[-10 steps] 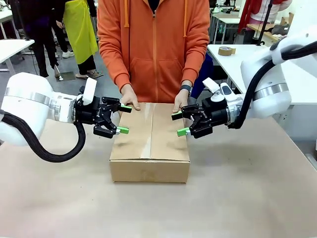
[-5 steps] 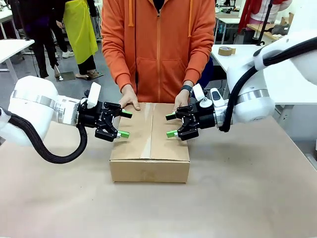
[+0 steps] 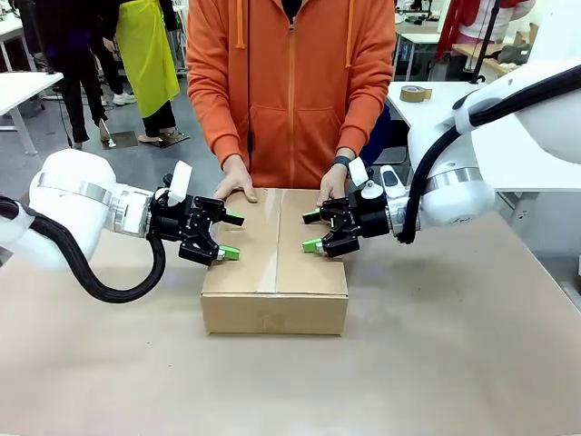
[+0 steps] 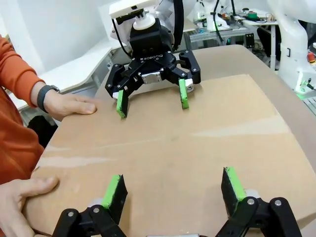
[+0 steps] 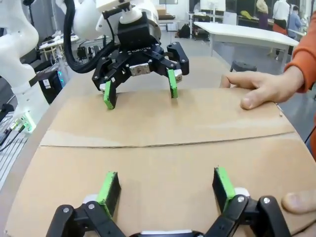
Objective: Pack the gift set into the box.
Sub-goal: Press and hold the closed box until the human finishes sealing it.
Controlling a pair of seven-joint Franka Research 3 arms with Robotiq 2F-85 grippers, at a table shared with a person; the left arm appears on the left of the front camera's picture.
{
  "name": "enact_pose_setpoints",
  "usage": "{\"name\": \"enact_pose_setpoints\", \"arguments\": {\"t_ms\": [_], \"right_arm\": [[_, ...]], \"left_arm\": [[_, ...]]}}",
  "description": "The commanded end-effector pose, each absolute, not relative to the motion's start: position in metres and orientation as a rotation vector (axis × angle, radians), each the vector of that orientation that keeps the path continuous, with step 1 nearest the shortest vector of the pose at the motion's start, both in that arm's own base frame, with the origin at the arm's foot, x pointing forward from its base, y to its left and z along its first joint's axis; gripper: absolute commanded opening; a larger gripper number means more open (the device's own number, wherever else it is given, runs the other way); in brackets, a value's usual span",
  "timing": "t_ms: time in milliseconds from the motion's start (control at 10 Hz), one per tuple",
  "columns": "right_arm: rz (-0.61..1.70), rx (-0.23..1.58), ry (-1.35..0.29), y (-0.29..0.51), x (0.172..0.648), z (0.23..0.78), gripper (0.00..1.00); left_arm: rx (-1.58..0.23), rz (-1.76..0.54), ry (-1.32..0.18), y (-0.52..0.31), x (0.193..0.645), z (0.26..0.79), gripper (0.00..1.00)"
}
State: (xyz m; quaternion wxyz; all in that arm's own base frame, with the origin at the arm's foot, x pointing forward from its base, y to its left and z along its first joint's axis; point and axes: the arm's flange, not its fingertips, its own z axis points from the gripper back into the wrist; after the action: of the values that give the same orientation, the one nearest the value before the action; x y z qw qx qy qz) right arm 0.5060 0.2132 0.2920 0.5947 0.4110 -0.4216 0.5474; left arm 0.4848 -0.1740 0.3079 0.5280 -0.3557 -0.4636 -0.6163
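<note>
Left gripper [image 3: 230, 236] and right gripper [image 3: 311, 231], both spread, face each other over the closed box [image 3: 275, 304] on the brown table [image 3: 436, 363]; white tables [image 3: 23, 86] stand behind. The box's contents are hidden.

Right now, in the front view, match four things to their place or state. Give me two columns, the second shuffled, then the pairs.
1 left gripper
2 right gripper
3 cardboard carton
4 roll of tape

A on the white table behind
B flaps shut, on the brown table
C open, above the carton's right flap
D open, at the carton's left edge

Pairs: 1-D, 2-C, 3-B, 4-A
</note>
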Motion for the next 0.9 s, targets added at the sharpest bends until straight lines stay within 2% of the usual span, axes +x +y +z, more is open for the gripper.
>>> {"name": "enact_pose_setpoints", "arguments": {"t_ms": [0,100,200,300,800], "right_arm": [[1.234,0.887,-0.940,0.2111,0.5157,0.2873,1.00],[1.236,0.874,-0.923,0.2084,0.5176,0.2846,1.00],[1.255,0.948,-0.970,0.2116,0.5081,0.2928,1.00],[1.255,0.948,-0.970,0.2116,0.5081,0.2928,1.00],[1.255,0.948,-0.970,0.2116,0.5081,0.2928,1.00]], "left_arm": [[-0.808,-1.460,-1.055,-0.1756,0.4910,0.3004,1.00],[-0.805,-1.475,-1.032,-0.1756,0.4906,0.2993,1.00],[-0.817,-1.454,-1.021,-0.1756,0.4907,0.3001,1.00],[-0.845,-1.456,-1.087,-0.1742,0.4871,0.3080,1.00],[-0.845,-1.456,-1.087,-0.1742,0.4871,0.3080,1.00]]}}
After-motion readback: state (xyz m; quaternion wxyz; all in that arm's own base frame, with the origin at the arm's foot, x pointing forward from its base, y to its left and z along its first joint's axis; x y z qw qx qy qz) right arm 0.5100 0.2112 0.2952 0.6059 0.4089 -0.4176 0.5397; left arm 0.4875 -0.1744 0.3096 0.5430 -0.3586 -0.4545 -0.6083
